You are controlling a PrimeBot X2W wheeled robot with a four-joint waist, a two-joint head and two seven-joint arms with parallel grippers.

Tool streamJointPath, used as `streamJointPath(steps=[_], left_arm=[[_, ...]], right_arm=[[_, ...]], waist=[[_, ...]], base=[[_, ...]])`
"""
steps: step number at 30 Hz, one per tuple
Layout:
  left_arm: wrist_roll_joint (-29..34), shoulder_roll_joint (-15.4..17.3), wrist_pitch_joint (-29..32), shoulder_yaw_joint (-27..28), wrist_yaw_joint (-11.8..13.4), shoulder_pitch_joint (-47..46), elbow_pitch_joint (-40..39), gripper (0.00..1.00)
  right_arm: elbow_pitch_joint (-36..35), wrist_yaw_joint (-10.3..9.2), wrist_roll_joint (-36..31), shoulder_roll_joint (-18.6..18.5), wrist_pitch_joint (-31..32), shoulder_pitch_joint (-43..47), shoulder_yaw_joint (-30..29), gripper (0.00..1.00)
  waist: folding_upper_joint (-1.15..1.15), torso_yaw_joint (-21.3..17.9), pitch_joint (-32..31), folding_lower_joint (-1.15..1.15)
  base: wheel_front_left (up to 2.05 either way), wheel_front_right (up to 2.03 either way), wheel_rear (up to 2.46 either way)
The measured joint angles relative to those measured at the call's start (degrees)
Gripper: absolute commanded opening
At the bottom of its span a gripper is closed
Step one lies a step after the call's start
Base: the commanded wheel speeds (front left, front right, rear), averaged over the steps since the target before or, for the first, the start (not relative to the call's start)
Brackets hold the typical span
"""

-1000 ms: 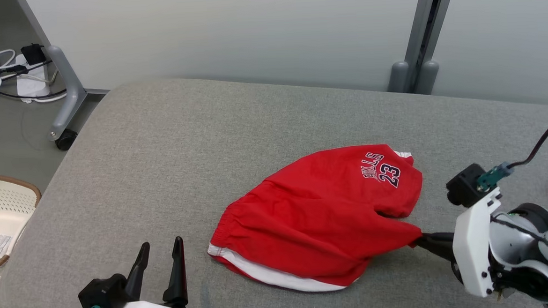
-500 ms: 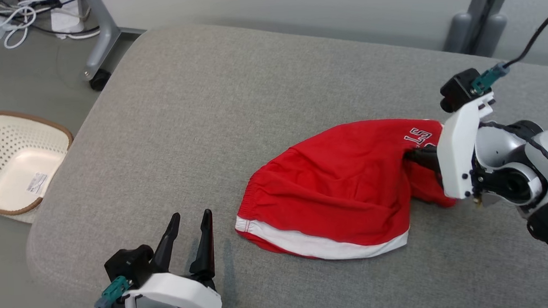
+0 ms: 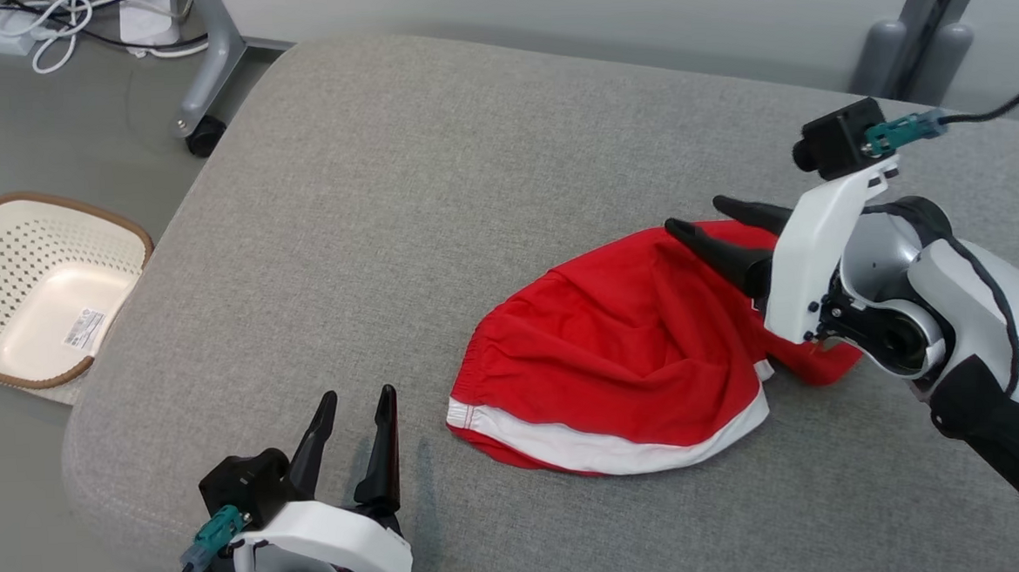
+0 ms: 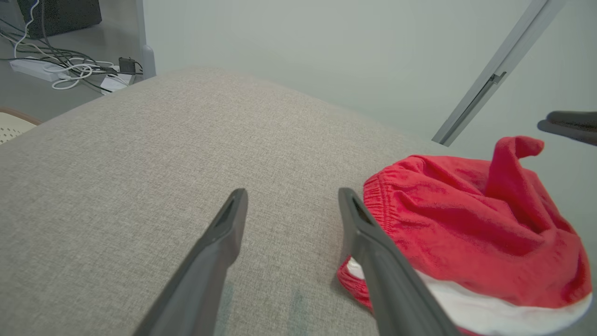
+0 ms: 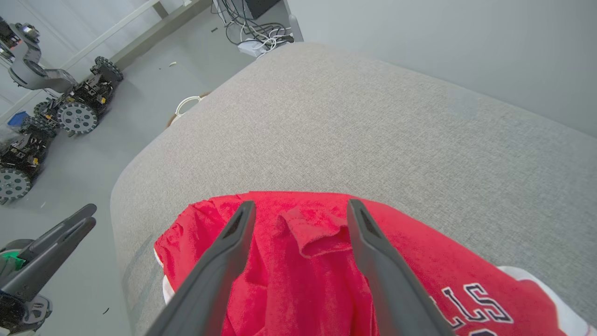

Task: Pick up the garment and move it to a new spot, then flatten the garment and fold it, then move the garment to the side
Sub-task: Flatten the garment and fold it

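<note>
The garment [image 3: 618, 359], red shorts with a white hem band, lies bunched on the grey cushioned table [image 3: 467, 149]. My right gripper [image 3: 696, 213] hovers open over the garment's far right part, with one red fold heaped beneath it. In the right wrist view a loose ridge of the garment [image 5: 312, 228] stands between the open fingers of the right gripper [image 5: 301, 205], and navy lettering shows at the lower right. My left gripper [image 3: 358, 395] hovers open near the table's front edge, just left of the waistband. In the left wrist view the left gripper [image 4: 293, 193] has the garment [image 4: 466, 224] to its right.
A cream perforated basket [image 3: 38, 284] sits on the floor left of the table. A wheeled table leg [image 3: 205, 136] and cables lie at the back left, a grey post [image 3: 907, 47] at the back right. Wheeled robots [image 5: 70, 107] stand on the floor beyond.
My right gripper carried the garment's near right corner up and over the garment, then opened and let it go. The head camera shifted. The left gripper stayed open.
</note>
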Motion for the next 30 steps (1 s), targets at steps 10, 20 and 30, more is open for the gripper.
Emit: streamJointPath(steps=[10, 20, 30], left_arm=[[1.3, 1.2, 0.0, 1.2, 0.1, 1.6, -0.3, 1.0], [1.3, 2.4, 0.0, 1.9, 0.7, 2.8, -1.9, 1.0], [0.9, 1.8, 0.1, 0.8, 0.8, 2.7, -1.9, 1.0]], right_arm=[[2.7, 0.0, 1.0, -5.2, -23.7, 6.8, -2.7, 1.0], [6.4, 0.01, -3.8, -1.1, -31.7, 18.3, -5.7, 1.0], [11.2, 0.01, -3.6, 4.1, -20.2, 19.5, -1.6, 1.0]], waist=[[0.0, -4.5, -4.5, 0.0], [0.0, -5.7, -6.1, 0.0], [0.0, -3.6, -5.4, 0.0]], base=[[0.0, 0.0, 0.0], [0.0, 0.0, 0.0], [0.0, 0.0, 0.0]])
